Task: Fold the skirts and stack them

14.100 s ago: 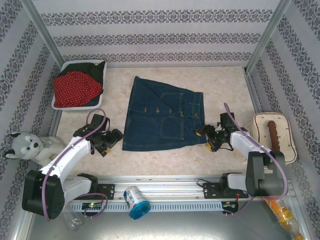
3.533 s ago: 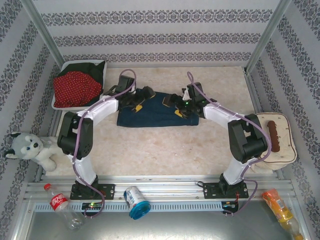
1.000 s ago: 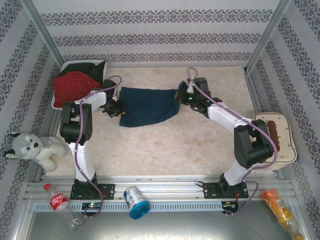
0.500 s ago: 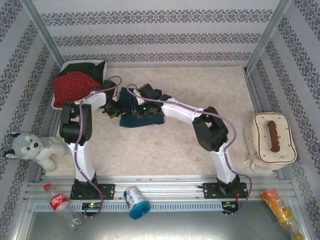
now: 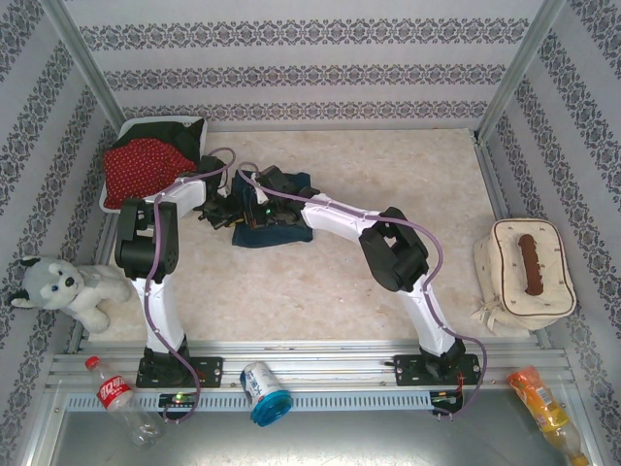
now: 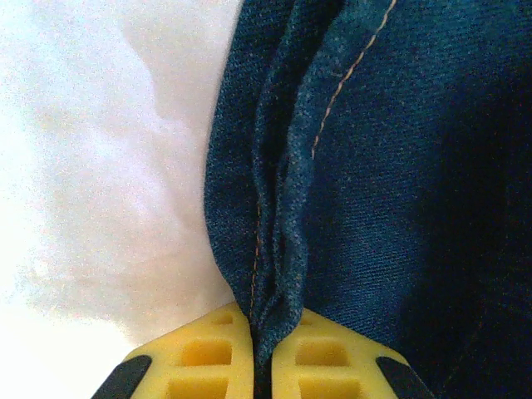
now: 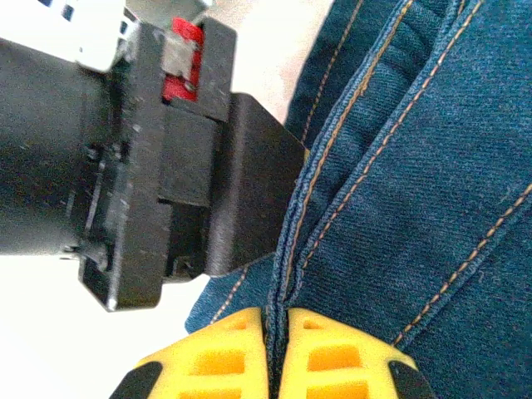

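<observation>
Denim skirt (image 5: 286, 225), folded small, lies back left on the table (image 5: 388, 175) beside the basket (image 5: 109, 204), with the left gripper (image 6: 263, 328) and right gripper (image 7: 275, 320) both pinched tight on its edges; the red skirt (image 5: 141, 165) and black skirt (image 5: 189, 131) wait unfolded in the basket.

The dark blue denim skirt (image 5: 288, 233) lies folded into a compact, slightly rumpled bundle at about ten o'clock from the middle of the table (image 5: 408, 184). Its layers are doubled over (tan stitching runs along the seams, and one edge stands up in a narrow pinched ridge). Farther out at ten o'clock the red polka-dot skirt (image 5: 141, 170) sits heaped and crumpled. The black skirt (image 5: 191, 136) is bunched against its two o'clock side.
</observation>
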Action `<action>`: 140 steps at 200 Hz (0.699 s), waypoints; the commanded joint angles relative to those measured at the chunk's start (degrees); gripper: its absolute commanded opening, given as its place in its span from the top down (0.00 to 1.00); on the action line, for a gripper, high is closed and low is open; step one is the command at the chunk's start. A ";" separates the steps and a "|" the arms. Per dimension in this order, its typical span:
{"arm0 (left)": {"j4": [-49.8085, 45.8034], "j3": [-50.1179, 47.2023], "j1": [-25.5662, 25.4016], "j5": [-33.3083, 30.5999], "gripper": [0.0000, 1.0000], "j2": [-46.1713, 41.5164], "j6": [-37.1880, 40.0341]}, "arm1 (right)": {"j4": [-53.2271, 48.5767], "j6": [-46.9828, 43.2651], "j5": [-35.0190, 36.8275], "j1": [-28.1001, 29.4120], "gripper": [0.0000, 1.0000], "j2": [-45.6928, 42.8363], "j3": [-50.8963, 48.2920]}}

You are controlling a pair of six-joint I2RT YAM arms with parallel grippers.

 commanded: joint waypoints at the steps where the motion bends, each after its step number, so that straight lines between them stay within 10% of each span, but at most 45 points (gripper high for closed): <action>1: 0.22 -1.78 -0.12 2.50 1.00 0.41 -0.82 | 3.94 -0.34 -0.38 0.64 1.00 -1.05 1.18; 103: -1.79 -0.85 0.25 2.68 0.88 -0.76 0.49 | 8.18 4.04 -8.04 0.17 1.00 6.03 -0.13; 140: -11.56 2.66 1.26 -7.03 0.66 -7.41 3.73 | 8.39 -2.59 -14.98 -0.89 0.64 -3.13 -5.27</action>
